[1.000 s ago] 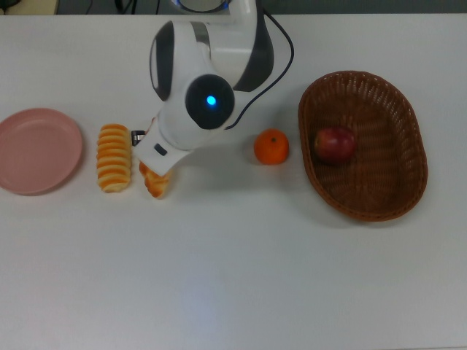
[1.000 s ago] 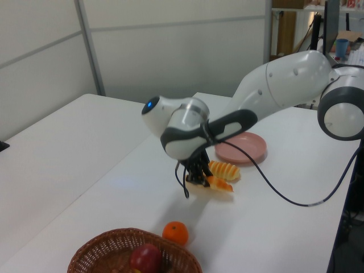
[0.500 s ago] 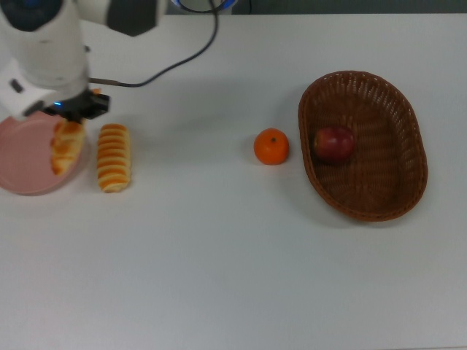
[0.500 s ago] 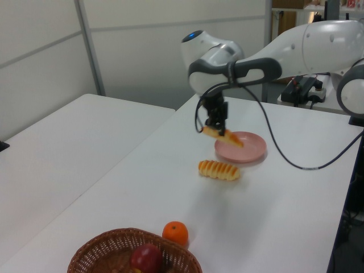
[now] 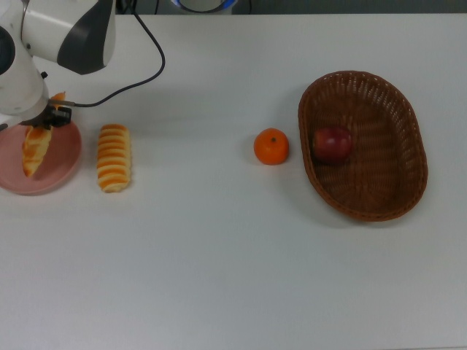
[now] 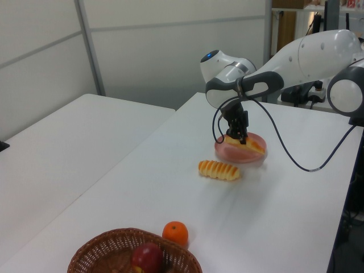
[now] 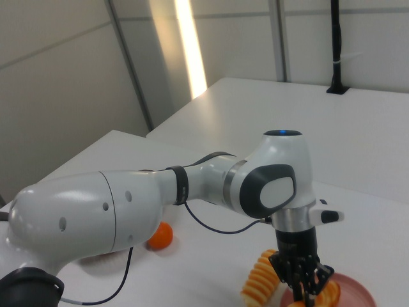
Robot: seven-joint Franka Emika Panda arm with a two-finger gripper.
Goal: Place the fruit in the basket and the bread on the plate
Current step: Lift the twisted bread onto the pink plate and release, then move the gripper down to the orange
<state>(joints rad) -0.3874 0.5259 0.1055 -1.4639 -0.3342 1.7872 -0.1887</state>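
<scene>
Lowered since half a second ago, the braided golden pastry (image 5: pixel 35 149) now lies on the round pink plate (image 5: pixel 62 171) at the top view's far left, the two-finger gripper (image 6: pixel 241 135) clamped on it; placing is in hand; next, release, then fetch the ribbed striped bread (image 5: pixel 114 157) just beside.

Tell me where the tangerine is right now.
The tangerine sits on the table near the top view's middle, just left of the basket, which holds the apple.

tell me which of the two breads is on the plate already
The braided pastry, lying on the pink plate under the gripper. The ribbed striped one lies on the bare table beside the plate.
</scene>
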